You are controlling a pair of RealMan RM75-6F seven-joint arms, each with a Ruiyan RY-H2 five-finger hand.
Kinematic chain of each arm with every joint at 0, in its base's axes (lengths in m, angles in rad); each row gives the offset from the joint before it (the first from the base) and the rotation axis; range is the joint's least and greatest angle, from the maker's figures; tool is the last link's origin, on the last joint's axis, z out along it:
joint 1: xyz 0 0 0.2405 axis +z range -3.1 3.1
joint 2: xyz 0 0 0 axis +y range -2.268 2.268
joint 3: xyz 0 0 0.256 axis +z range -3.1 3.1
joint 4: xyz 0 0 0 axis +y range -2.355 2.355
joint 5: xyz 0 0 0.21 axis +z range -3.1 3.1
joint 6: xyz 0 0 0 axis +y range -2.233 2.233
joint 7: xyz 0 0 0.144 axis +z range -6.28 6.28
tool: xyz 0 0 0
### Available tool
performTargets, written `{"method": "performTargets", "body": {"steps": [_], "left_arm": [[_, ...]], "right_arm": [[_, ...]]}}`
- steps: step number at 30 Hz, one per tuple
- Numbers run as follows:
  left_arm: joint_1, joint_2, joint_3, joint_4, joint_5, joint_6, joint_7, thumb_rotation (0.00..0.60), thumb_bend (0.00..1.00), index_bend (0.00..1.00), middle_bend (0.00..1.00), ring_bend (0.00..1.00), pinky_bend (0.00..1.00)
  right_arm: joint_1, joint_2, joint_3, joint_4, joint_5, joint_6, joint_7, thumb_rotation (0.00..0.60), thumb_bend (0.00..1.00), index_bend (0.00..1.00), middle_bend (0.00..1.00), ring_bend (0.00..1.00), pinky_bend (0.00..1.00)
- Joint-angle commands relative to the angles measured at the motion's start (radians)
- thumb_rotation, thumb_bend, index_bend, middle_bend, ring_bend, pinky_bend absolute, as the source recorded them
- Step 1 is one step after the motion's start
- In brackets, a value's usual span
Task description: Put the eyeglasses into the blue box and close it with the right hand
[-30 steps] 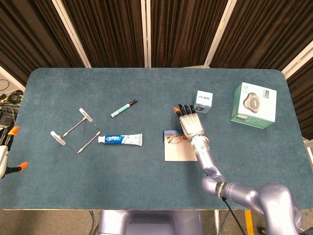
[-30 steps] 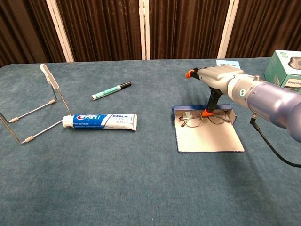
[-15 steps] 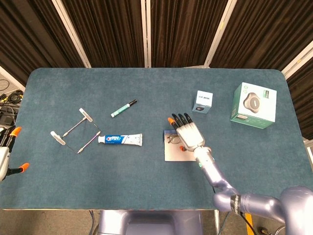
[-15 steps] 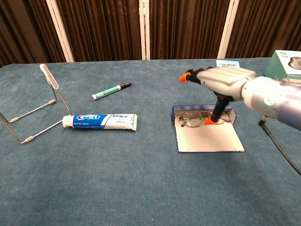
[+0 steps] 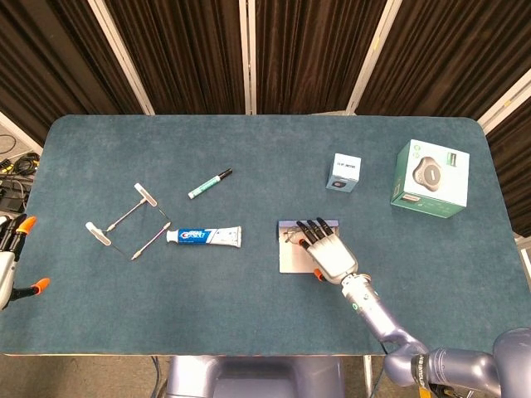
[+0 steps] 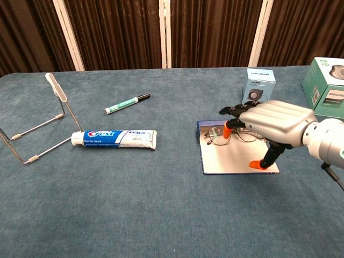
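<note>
The blue box [image 6: 237, 159] lies open and flat, its pale inside facing up, right of the table's middle; the head view shows the blue box [image 5: 289, 260] too. The eyeglasses [image 6: 216, 136] rest in its far part, their right half partly hidden behind my right hand [image 6: 275, 125]. That hand hovers palm down over the box with fingers spread and holds nothing; its thumb [image 6: 259, 164] points down at the flap's near right corner. From above, the right hand [image 5: 329, 252] covers about the right half of the box, and the eyeglasses [image 5: 289, 236] peek out at its left. My left hand [image 5: 12, 253] shows at the far left edge, fingers apart.
A toothpaste tube [image 6: 115, 138] and a green marker [image 6: 127, 104] lie left of the box. A wire stand [image 6: 37, 126] sits at the far left. A small blue-grey carton [image 6: 260, 83] and a green Philips carton [image 6: 325, 86] stand behind and right of the box.
My right hand has drawn back from the far side of the box toward me and now hangs over the flap. The eyeglasses stay in the box. The small carton is uncovered.
</note>
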Motion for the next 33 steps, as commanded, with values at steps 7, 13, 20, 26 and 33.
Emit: {"method": "performTargets", "body": {"steps": [7, 13, 20, 26, 33], "left_arm": [[-0.003, -0.003, 0.000, 0.001, -0.004, -0.008, 0.006, 0.600, 0.00, 0.00, 0.00, 0.00, 0.00], [-0.004, -0.005, -0.001, 0.001, -0.006, -0.010, 0.012, 0.600, 0.00, 0.00, 0.00, 0.00, 0.00], [-0.007, -0.008, -0.002, 0.002, -0.012, -0.015, 0.018, 0.600, 0.00, 0.00, 0.00, 0.00, 0.00], [-0.009, -0.010, -0.003, 0.004, -0.016, -0.020, 0.021, 0.600, 0.00, 0.00, 0.00, 0.00, 0.00], [-0.010, -0.012, -0.003, 0.004, -0.019, -0.021, 0.026, 0.600, 0.00, 0.00, 0.00, 0.00, 0.00]], "right_arm": [[-0.022, -0.029, -0.007, 0.040, -0.035, -0.012, 0.014, 0.600, 0.18, 0.34, 0.00, 0.00, 0.00], [-0.029, -0.054, 0.003, 0.074, -0.042, -0.022, 0.017, 0.600, 0.19, 0.34, 0.00, 0.00, 0.00], [-0.036, -0.071, 0.011, 0.103, -0.048, -0.036, 0.022, 0.600, 0.19, 0.34, 0.00, 0.00, 0.00], [-0.040, -0.086, 0.019, 0.132, -0.048, -0.050, 0.026, 0.600, 0.19, 0.34, 0.00, 0.00, 0.00], [-0.046, -0.098, 0.021, 0.159, -0.053, -0.061, 0.027, 0.600, 0.19, 0.34, 0.00, 0.00, 0.00]]}}
